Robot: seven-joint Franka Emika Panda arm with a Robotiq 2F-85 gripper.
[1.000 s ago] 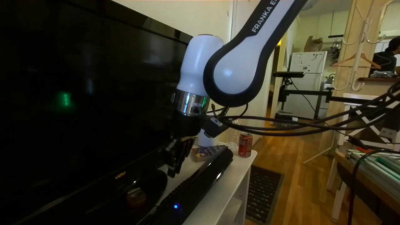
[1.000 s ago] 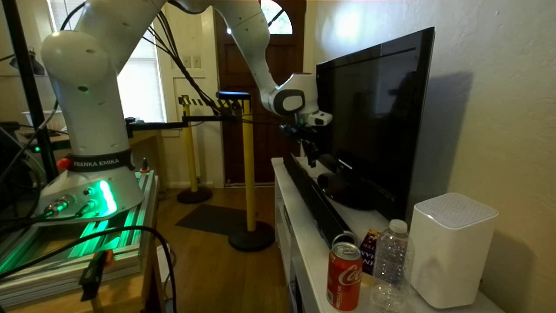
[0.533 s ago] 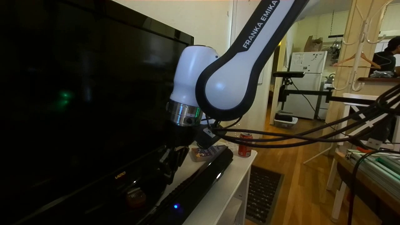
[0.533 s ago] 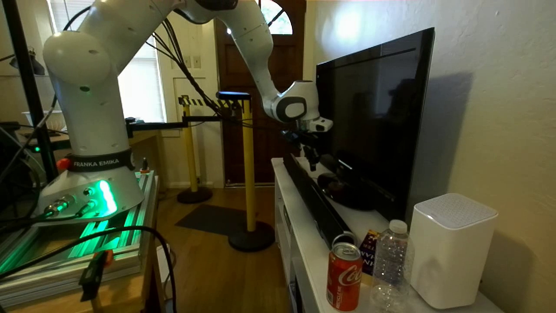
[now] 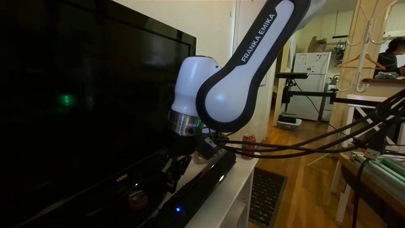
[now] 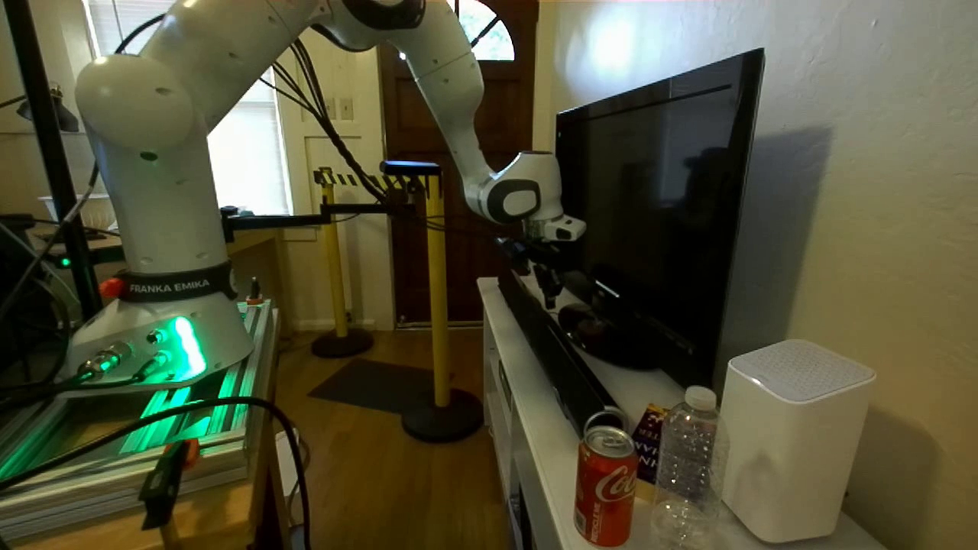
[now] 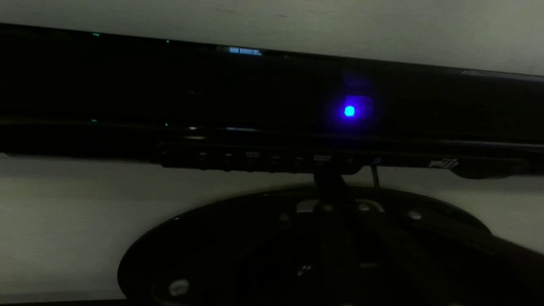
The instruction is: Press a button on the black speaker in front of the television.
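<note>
The black speaker (image 5: 204,188) is a long glossy bar lying in front of the television (image 5: 95,72); both also show in an exterior view, the speaker (image 6: 546,336) and the television (image 6: 649,191). In the wrist view the speaker (image 7: 238,89) spans the upper half, with a blue light and a row of small buttons (image 7: 251,159) along its television-side edge. My gripper (image 5: 172,188) points down between speaker and television; it also shows in an exterior view (image 6: 550,299). In the wrist view the dark fingertips (image 7: 330,176) are together and overlap the button row's right part. Contact cannot be told.
The television's round glossy base (image 7: 170,238) lies just behind the speaker. A red can (image 6: 606,489), a clear bottle (image 6: 685,458), a book (image 6: 649,443) and a white box (image 6: 795,443) stand at one end of the white cabinet (image 6: 527,428). Cables (image 5: 300,148) hang from the arm.
My arm and gripper have moved down, bringing the fingertips lower beside the speaker's television-side edge. The speaker and other objects have not moved.
</note>
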